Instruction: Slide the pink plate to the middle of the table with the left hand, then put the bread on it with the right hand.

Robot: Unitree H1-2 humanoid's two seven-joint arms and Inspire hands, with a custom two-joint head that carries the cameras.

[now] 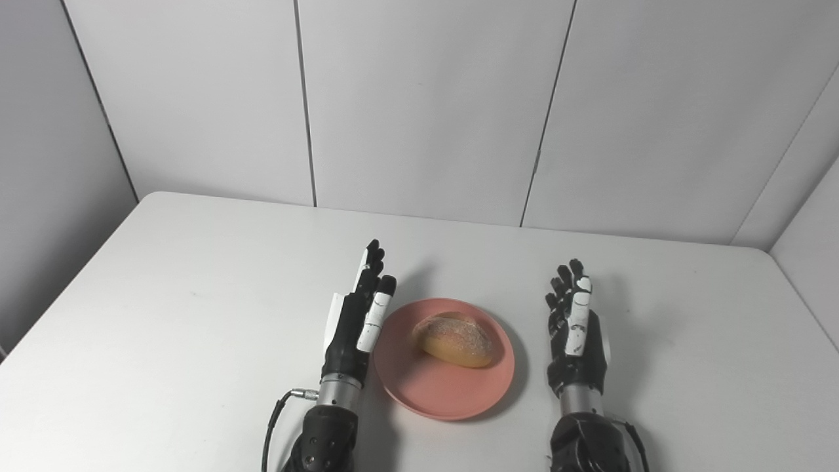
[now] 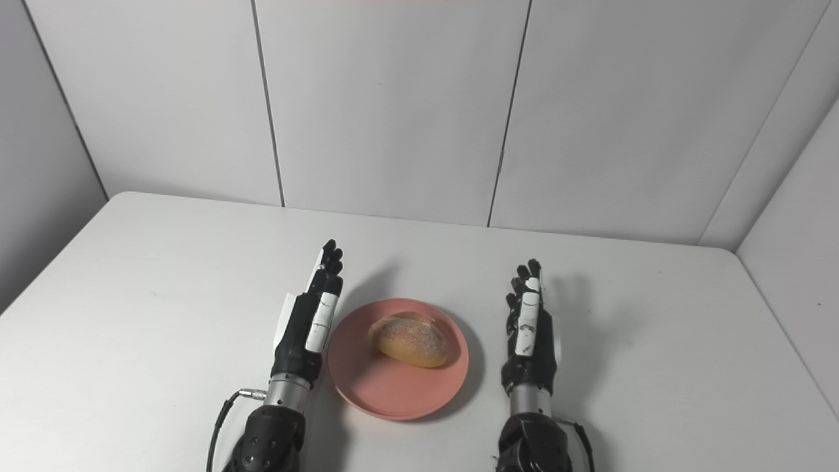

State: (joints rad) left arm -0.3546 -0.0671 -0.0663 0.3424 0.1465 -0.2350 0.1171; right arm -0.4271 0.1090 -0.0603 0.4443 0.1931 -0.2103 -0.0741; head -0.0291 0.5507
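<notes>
- As the bench (image 1: 196,314) is viewed from the head cameras, its white surface carries one pink plate (image 1: 419,393) in the near middle, between the two arms.
- The bread (image 1: 455,339), a golden oval roll with a pale dusting on its crust, lies on the plate, resting on the far half of the dish and inside the rim.
- The left hand (image 1: 357,314) stands just beside the plate's left rim, edge-on, fingers (image 1: 373,262) extended straight toward the far wall and lying close together. It holds nothing. Whether it touches the rim cannot be told; in the left eye view the thumb side overlaps the rim's outline.
- The right hand (image 1: 575,328) stands to the right of the plate, clear of it, with a strip of bare bench showing between. Its fingers also point away from the robot, straight and slightly parted. It holds nothing.
- Both hands sit at about the same depth on the bench, palms turned inward toward the plate.
- A black cable (image 1: 278,410) loops from the left wrist down toward the bottom edge.
- Grey wall panels (image 1: 426,98) with vertical seams close off the rear and both sides of the bench.
</notes>
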